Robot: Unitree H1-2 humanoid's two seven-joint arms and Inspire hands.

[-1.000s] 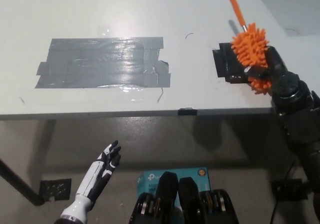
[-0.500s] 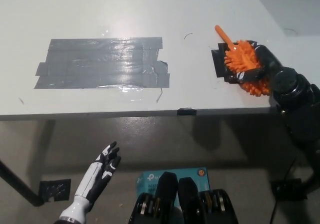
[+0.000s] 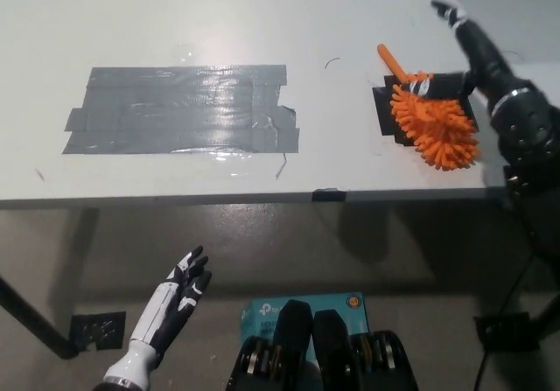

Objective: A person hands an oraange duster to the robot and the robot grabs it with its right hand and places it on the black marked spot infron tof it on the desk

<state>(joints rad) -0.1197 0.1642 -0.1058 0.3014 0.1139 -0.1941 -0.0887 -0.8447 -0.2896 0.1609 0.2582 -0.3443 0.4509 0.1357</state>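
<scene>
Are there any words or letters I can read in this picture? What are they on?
"tp-link": only the logo at the top left of the teal box on the floor can be made out, partly hidden by the robot's body.
The smaller print below it on the box: too blurred to read.
The round orange badge on the box: too small to read.
The desk, grey tape patch and orange duster: no writing.

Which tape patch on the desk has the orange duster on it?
The small black tape patch on the right, near the black robot hand. The orange duster lies across it; the big grey tape patch has nothing on it.
</scene>
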